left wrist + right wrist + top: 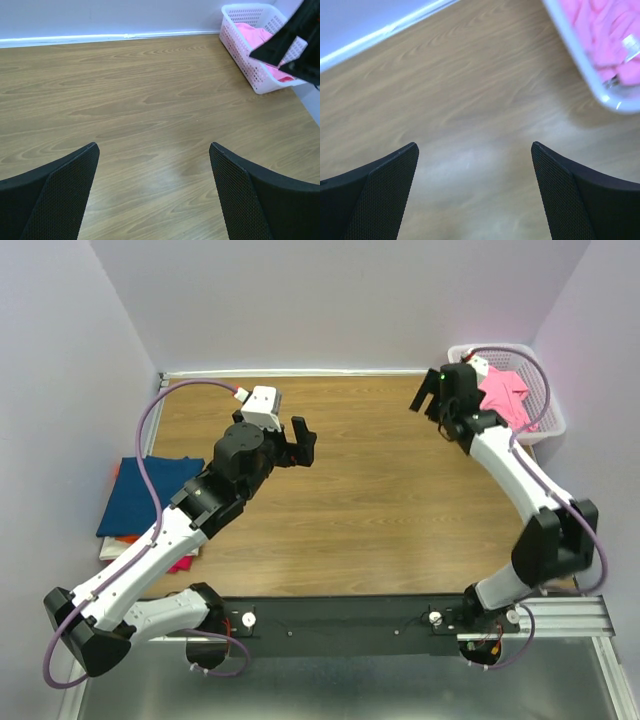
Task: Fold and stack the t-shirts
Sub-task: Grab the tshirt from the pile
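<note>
A bright pink t-shirt (505,395) lies crumpled in the white mesh basket (553,420) at the back right; it also shows in the left wrist view (255,35) and the right wrist view (612,35). My right gripper (428,395) is open and empty, raised just left of the basket. My left gripper (303,441) is open and empty above the middle of the wooden table (380,490). A folded dark blue t-shirt (145,495) lies on a stack at the left edge, over red and pink cloth (180,562).
The basket (250,70) stands against the back right corner by the walls. The stack of folded shirts lies by the wall at the table's left edge. A black rail (350,625) runs along the near edge with both arm bases.
</note>
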`<state>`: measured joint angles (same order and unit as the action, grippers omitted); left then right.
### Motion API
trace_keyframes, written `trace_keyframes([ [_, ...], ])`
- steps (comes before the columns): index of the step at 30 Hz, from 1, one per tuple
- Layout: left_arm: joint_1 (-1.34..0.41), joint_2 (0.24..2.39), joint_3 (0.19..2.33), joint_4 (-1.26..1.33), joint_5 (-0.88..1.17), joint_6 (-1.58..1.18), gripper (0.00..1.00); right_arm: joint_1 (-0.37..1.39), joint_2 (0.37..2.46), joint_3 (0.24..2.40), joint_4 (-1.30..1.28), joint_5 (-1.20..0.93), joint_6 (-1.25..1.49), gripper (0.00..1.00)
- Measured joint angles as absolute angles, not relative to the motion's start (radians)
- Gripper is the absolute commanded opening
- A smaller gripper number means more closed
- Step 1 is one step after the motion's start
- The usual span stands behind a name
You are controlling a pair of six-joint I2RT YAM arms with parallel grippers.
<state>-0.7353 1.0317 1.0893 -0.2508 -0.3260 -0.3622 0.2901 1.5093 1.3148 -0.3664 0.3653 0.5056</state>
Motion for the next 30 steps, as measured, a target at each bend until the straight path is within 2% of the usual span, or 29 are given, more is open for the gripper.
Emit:
trace_keyframes([
  [9, -0.726, 1.032, 1.084, -0.241, -0.319, -0.362, 0.98, -0.044, 1.951, 1.695, -0.362, 0.342, 0.517, 1.00],
  [18, -0.680, 1.033, 1.084, -0.231, -0.288, -0.362, 0.98, -0.155, 2.224, 1.894, -0.369, 0.342, 0.564, 0.96],
  [23, -0.640, 1.037, 1.084, -0.226, -0.252, -0.363, 0.98, -0.168, 2.342, 1.959, -0.369, 0.340, 0.572, 0.88],
  [26, -0.609, 1.046, 1.081, -0.225, -0.223, -0.363, 0.98, -0.169, 2.383, 1.972, -0.369, 0.339, 0.571, 0.73],
  [27, -0.597, 1.050, 1.080, -0.225, -0.211, -0.364, 0.98, -0.169, 2.393, 1.974, -0.369, 0.339, 0.574, 0.59],
  [29, -0.575, 1.055, 1.074, -0.225, -0.187, -0.367, 0.98, -0.170, 2.399, 1.975, -0.370, 0.340, 0.576, 0.43],
  [30, -0.566, 1.057, 1.070, -0.225, -0.173, -0.368, 0.98, -0.170, 2.399, 1.977, -0.370, 0.340, 0.570, 0.26],
])
